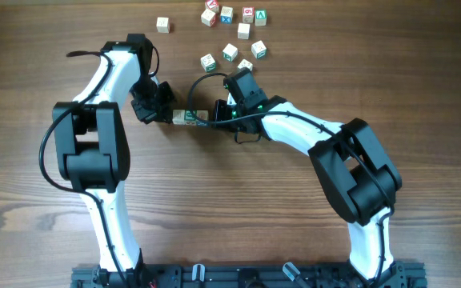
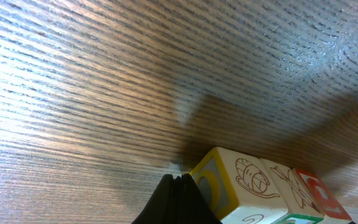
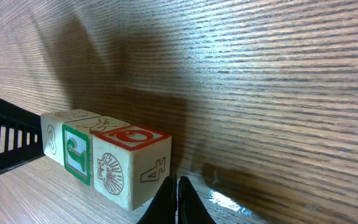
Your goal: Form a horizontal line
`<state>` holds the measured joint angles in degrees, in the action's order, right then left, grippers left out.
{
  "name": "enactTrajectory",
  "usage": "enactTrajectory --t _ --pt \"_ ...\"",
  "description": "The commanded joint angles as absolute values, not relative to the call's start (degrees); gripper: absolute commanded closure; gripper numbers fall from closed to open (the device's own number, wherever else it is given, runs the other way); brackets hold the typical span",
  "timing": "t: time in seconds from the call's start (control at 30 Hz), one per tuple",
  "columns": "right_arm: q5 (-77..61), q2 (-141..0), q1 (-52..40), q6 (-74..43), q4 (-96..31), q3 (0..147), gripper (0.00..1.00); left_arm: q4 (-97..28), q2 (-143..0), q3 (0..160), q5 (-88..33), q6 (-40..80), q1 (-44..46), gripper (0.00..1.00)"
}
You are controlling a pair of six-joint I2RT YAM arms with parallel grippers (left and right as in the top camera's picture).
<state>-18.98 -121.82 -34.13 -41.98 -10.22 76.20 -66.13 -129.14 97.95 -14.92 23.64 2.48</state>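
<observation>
Seeing the row (image 1: 189, 117) mid counter (image 1: 214, 208), just nearer than the loose cubes (image 1: 230, 53), with left pincer (image 2: 180, 182) and right pincer (image 3: 177, 185) shut empty at its ends. Could easily buckle it with an off-centre shove, or drag one end askew when backing off.

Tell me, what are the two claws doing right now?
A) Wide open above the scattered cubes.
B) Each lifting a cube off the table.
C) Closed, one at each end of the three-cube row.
C: the left gripper and right gripper are both shut, flanking the row of three cubes that lies on the table.
</observation>
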Motion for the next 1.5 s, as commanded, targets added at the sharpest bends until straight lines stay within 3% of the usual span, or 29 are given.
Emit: enactTrajectory --t 0.0,1.47 --pt "-18.0 -123.3 -34.2 -42.0 -10.0 75.7 0.95 -66.7 -130.1 97.6 -15.7 22.9 2.5 0.96" --pt "-18.0 -123.3 -34.2 -41.9 -9.7 75.7 0.95 -68.1 -130.1 97.6 -15.6 22.9 2.5 0.96"
